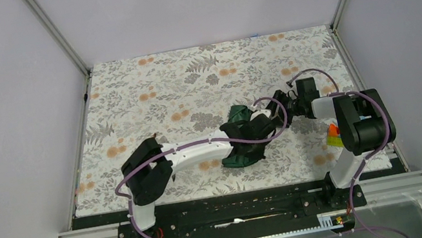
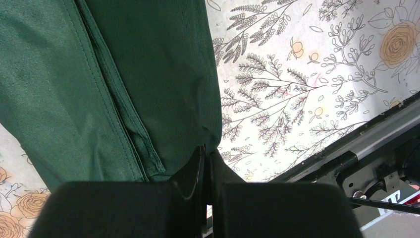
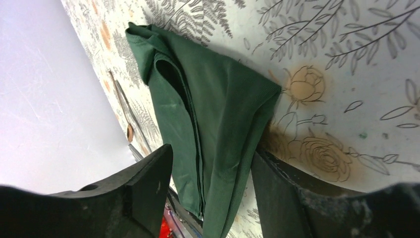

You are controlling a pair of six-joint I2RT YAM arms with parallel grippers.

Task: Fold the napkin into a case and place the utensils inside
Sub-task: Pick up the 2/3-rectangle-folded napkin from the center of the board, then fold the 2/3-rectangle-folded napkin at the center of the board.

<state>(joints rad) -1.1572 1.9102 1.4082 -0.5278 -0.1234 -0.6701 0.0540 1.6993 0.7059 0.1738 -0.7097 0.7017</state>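
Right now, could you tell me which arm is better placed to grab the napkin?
Probably right: the right gripper straddles the napkin, jaws apart; the left gripper is shut on its edge.

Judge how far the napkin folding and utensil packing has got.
Early. Done: the napkin is doubled over in loose, untidy layers. In hand: the left gripper pinches its edge; the right gripper straddles it, jaws open. Left: finish folding, then slip in the utensils.

Top camera looks down; both wrist cameras closely share the napkin (image 2: 99, 74).
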